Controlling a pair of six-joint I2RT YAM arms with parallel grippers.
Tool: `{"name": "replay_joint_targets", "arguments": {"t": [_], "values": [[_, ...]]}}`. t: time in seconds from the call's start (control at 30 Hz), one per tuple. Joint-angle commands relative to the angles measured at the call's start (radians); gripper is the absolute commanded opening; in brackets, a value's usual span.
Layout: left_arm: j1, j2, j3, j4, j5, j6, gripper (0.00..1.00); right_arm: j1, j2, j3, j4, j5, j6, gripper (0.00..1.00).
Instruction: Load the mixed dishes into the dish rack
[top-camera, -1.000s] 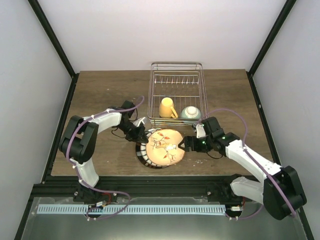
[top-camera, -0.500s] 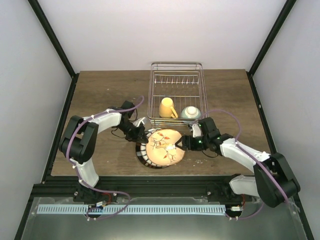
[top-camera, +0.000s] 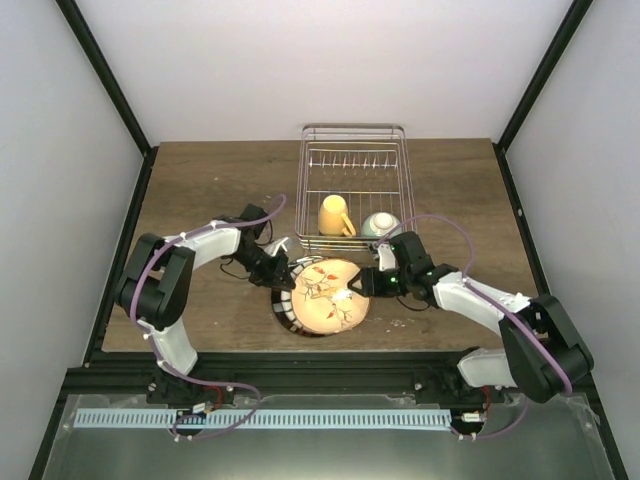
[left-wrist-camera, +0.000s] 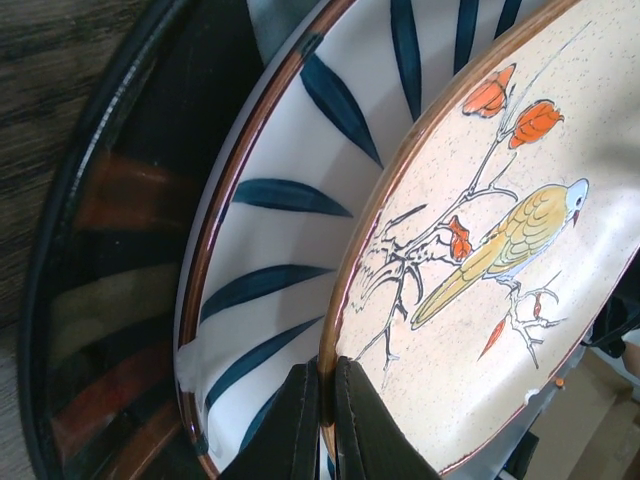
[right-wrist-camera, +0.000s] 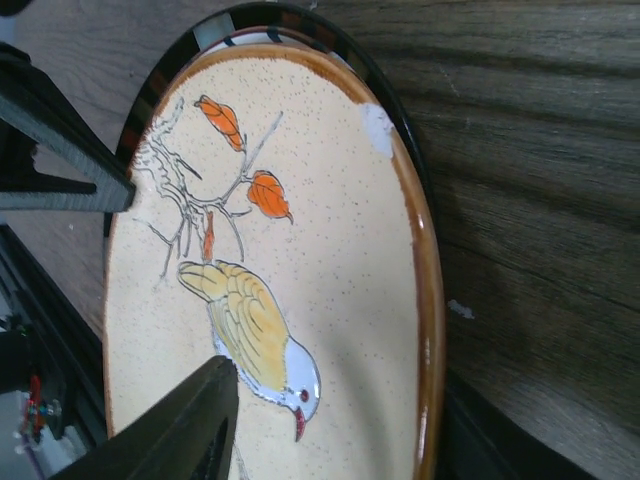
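The orange-cream floral plate (top-camera: 325, 295) with a bird design is tilted up on its left edge above two stacked dark-rimmed plates (top-camera: 284, 312). My left gripper (top-camera: 290, 280) is shut on the floral plate's left rim, as the left wrist view (left-wrist-camera: 327, 375) shows. My right gripper (top-camera: 358, 287) is open, with one finger over the plate's face (right-wrist-camera: 190, 420) and the other outside its right rim. The yellow mug (top-camera: 335, 215) and the pale-teal bowl (top-camera: 381, 226) sit inside the dish rack (top-camera: 352, 128).
Under the floral plate, the left wrist view shows a white plate with blue stripes (left-wrist-camera: 290, 200) on a dark plate (left-wrist-camera: 110, 260). The rack's near wall is just behind the plates. Its upright prongs (top-camera: 350, 163) stand at the far end.
My right gripper has moved left across the table until its open jaws straddle the floral plate's right rim. The left gripper has kept its hold, almost still.
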Motion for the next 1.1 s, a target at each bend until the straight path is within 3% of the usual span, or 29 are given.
{"name": "replay_joint_targets", "arguments": {"t": [0.0, 0.3, 0.53, 0.6, 0.77, 0.83, 1.07], "values": [[-0.018, 0.003, -0.017, 0.011, 0.004, 0.015, 0.00, 0.037, -0.004, 0.044, 0.064, -0.051, -0.006, 0.43], [-0.028, -0.001, -0.019, 0.023, 0.000, 0.003, 0.00, 0.050, 0.023, 0.054, 0.072, -0.075, -0.018, 0.02], [-0.028, -0.032, -0.025, 0.017, -0.016, 0.000, 0.02, 0.056, -0.009, 0.083, 0.025, -0.045, -0.022, 0.01], [-0.029, -0.048, -0.027, 0.007, -0.023, 0.003, 0.12, 0.056, -0.030, 0.104, -0.023, -0.021, -0.030, 0.01], [-0.028, -0.126, -0.040, -0.006, -0.052, 0.010, 0.51, 0.056, -0.086, 0.149, -0.175, 0.061, -0.071, 0.01], [-0.028, -0.164, -0.043, -0.012, -0.077, 0.010, 0.62, 0.057, -0.106, 0.158, -0.213, 0.079, -0.077, 0.01], [-0.014, -0.248, -0.039, -0.076, -0.146, 0.026, 0.69, 0.056, -0.134, 0.178, -0.301, 0.127, -0.079, 0.01]]}}
